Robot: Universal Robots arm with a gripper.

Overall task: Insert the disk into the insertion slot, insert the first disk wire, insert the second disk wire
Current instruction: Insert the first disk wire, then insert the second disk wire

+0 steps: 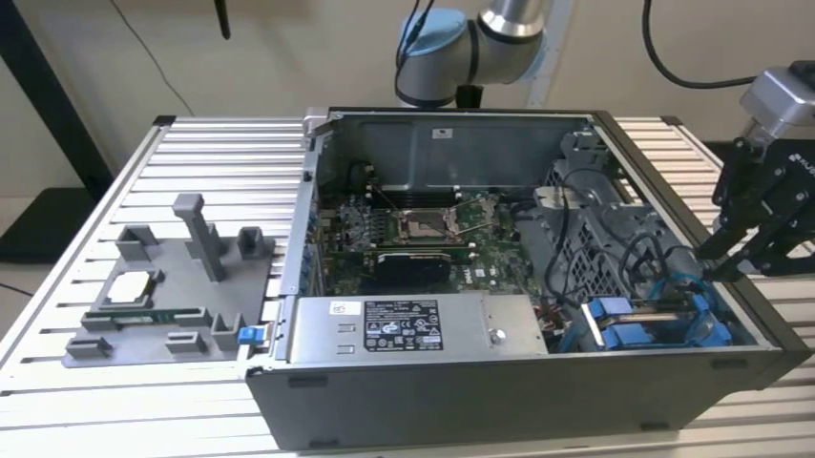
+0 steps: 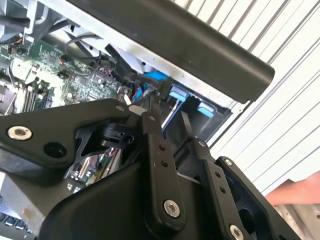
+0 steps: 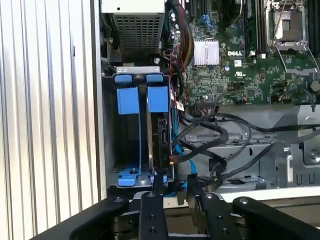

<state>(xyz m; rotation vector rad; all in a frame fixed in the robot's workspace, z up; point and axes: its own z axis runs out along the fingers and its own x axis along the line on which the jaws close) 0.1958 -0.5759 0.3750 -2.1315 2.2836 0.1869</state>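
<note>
Bench: I see a slatted metal bench point(image 1: 191, 153) that carries everything. My tool point(image 3: 175, 182) hangs above the side of it where the case stands.
Case: an open computer case point(image 1: 510, 401) lies on the bench with its inside facing up. The tool hovers over one side wall by the drive corner.
Fixture: a grey fixture tray point(image 1: 166, 315) sits on the bench across the case from the tool, well apart from it.
Motherboard: a green motherboard point(image 3: 240, 75) lies deeper inside the case, beyond the drive bay from the tool.
Power supply: a grey labelled box point(image 1: 407, 329) lies past the far end of the drive bay.
Disk: the disk point(image 3: 163, 137) stands on edge in its blue carrier, seated in the slot just ahead of the tool's tips. A second blue carrier point(image 3: 127, 102) stands just beside it.
Tool state: the two black fingers point(image 3: 152, 205) stand apart with a narrow gap. They pinch nothing.
Wire: a thin blue wire point(image 3: 191, 162) runs beside the disk, below the fingers.
</note>
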